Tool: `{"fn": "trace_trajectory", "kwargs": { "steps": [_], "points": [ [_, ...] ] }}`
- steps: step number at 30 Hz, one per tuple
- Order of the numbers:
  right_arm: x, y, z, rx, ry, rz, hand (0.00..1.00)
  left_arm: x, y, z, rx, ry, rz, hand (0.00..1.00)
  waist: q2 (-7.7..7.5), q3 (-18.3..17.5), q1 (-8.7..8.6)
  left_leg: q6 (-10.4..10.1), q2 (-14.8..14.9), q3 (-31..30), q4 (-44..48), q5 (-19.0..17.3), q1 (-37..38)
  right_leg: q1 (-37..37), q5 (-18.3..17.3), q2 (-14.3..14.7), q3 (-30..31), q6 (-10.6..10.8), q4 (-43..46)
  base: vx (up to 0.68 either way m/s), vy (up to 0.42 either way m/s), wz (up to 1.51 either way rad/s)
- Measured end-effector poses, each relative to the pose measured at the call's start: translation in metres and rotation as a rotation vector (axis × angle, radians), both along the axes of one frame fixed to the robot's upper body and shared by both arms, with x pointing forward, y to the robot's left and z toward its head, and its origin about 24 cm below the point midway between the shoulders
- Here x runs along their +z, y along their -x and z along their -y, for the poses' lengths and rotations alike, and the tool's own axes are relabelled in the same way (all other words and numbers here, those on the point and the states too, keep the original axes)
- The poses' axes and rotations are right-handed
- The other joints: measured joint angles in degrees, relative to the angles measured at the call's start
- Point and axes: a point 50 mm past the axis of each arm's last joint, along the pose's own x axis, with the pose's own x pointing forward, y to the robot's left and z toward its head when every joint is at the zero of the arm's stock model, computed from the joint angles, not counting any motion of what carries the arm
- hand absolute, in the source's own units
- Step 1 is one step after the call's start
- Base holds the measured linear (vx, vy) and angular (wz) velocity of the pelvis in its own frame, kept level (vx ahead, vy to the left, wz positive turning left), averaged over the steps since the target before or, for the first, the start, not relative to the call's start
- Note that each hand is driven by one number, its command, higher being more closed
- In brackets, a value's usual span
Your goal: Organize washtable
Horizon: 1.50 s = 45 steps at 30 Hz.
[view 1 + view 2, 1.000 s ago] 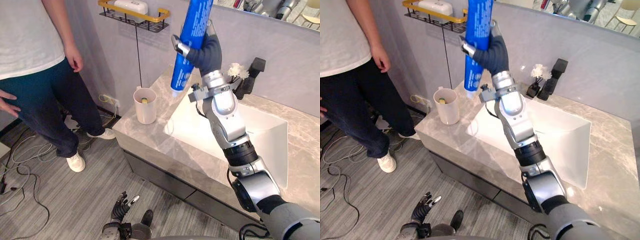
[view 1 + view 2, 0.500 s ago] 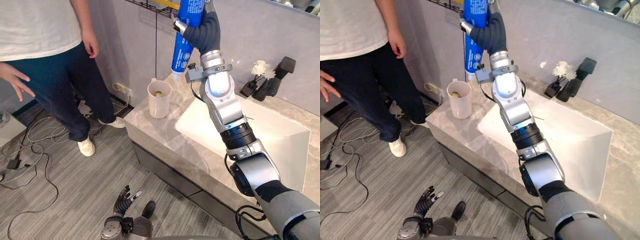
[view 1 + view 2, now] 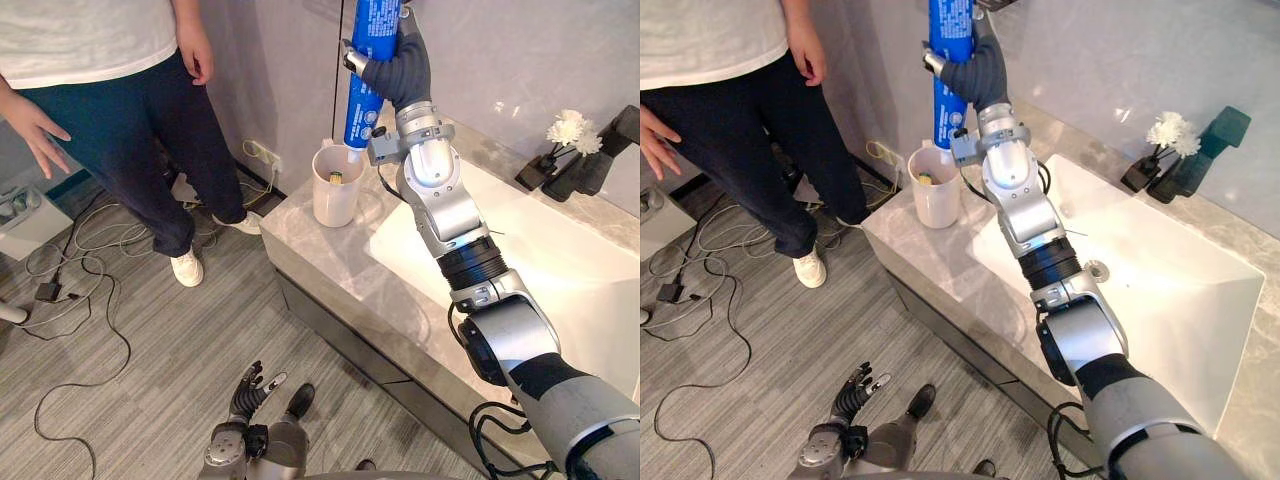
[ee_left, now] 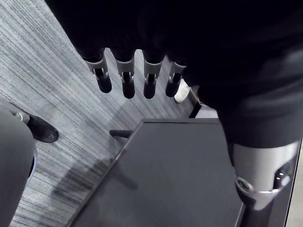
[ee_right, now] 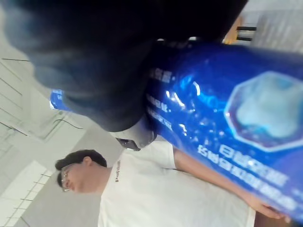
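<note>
Above the white cup (image 3: 336, 195): the blue toothpaste tube (image 3: 366, 55) stands upright, its lower cap end right at the cup's far rim; whether it reaches inside cannot be told.
Right hand (image 3: 398, 72): raised high over the left end of the counter (image 3: 320, 255), fingers clenched round the tube's middle.
Left hand (image 3: 248, 388): low near the floor (image 3: 150, 380), fingers loose and straight, holding nothing.
Eye views: the cup sits on the counter beside the sink (image 3: 560, 270); a person (image 3: 100, 60) stands on the floor to the left.
Left wrist view: straight fingers (image 4: 125, 85) over grey planks and a dark flat panel (image 4: 180, 175).
Right wrist view: the tube's printed side from close, the person's white shirt behind it.
</note>
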Motion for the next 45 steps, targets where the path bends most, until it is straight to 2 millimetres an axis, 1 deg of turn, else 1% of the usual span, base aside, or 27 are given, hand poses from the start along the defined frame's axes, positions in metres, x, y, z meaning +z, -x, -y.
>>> {"fn": "trace_trajectory", "kwargs": {
  "steps": [9,17,21,22,24,28,31,39,40,42,45],
  "points": [
    [-0.006,0.001,-0.011,0.025,0.025,-0.017,1.00,0.001,-0.003,0.000,0.008,-0.009,0.008,0.00,-0.02,1.02,-0.01,-0.22,0.11,-0.09,0.01,0.15,-0.55,-0.74,-0.19,0.03,-0.02,-0.15,0.47,0.00,0.000,0.00],
    [-0.015,-0.004,-0.014,0.024,0.039,-0.058,1.00,0.001,-0.004,0.001,0.003,-0.009,0.008,0.00,0.09,1.13,-0.07,-0.22,0.13,-0.11,0.02,0.16,-0.54,-0.74,-0.21,0.03,-0.03,-0.17,0.53,0.00,0.000,0.00],
    [-0.018,-0.002,-0.023,0.049,0.073,-0.061,1.00,0.001,-0.004,0.001,0.003,-0.008,0.010,0.00,0.12,1.33,-0.08,-0.22,0.09,-0.25,0.02,0.16,-0.50,-0.74,-0.46,-0.01,-0.14,-0.15,0.79,0.00,-0.005,0.01],
    [-0.019,-0.002,-0.023,0.049,0.073,-0.062,0.00,0.002,-0.004,0.001,0.003,-0.008,0.011,0.00,0.12,1.42,-0.08,-0.23,0.07,-0.32,0.02,0.16,-0.42,-0.74,-0.61,-0.07,-0.16,-0.12,1.04,-0.01,-0.025,0.05],
    [-0.022,-0.004,-0.024,0.045,0.078,-0.078,0.00,0.002,-0.005,0.001,0.002,-0.010,0.012,0.00,0.09,1.61,-0.06,-0.23,0.05,-0.39,0.01,0.16,-0.11,-0.72,-1.00,-0.20,-0.16,-0.07,1.74,0.00,0.000,0.00],
    [-0.036,-0.007,-0.021,0.024,0.101,-0.127,0.00,0.002,-0.006,0.000,-0.014,-0.019,0.014,0.00,0.14,1.97,-0.10,-0.23,0.09,-0.38,0.01,0.16,-0.04,-0.74,-1.05,-0.20,-0.15,-0.09,1.90,0.00,0.000,0.00],
    [-0.040,-0.007,-0.024,0.028,0.124,-0.131,0.00,0.003,-0.008,0.001,-0.025,-0.022,0.020,0.00,0.12,2.73,-0.25,-0.24,0.13,-0.34,0.01,0.17,0.08,-0.79,-1.14,-0.23,-0.12,-0.08,2.22,0.00,0.000,0.00],
    [-0.048,-0.005,-0.021,0.033,0.122,-0.148,0.00,0.003,-0.008,0.001,-0.024,-0.023,0.019,0.00,0.11,2.74,-0.27,-0.23,0.00,-0.34,0.01,0.18,0.26,-0.72,-1.22,-0.44,-0.14,0.04,2.43,0.00,0.000,0.00],
    [-0.052,-0.005,-0.021,0.033,0.124,-0.158,0.00,0.003,-0.008,0.001,-0.024,-0.023,0.019,0.00,0.11,2.74,-0.27,-0.22,-0.01,-0.35,0.01,0.18,0.29,-0.72,-1.24,-0.46,-0.14,0.05,2.49,0.00,0.000,0.00],
    [-0.066,-0.005,-0.016,0.027,0.119,-0.194,0.00,0.003,-0.008,0.000,-0.023,-0.023,0.019,0.00,0.09,2.74,-0.29,-0.12,-0.10,-0.36,0.01,0.26,0.31,-0.72,-1.26,-0.58,-0.15,0.07,2.61,-0.02,-0.008,0.01],
    [-0.068,-0.005,-0.014,0.023,0.119,-0.197,0.00,0.003,-0.008,0.000,-0.024,-0.023,0.015,0.00,0.08,2.73,-0.65,-0.04,-0.25,-0.29,0.01,0.32,0.49,-0.69,-1.31,-0.80,-0.11,0.16,2.84,0.00,0.000,0.00]
  ]
}}
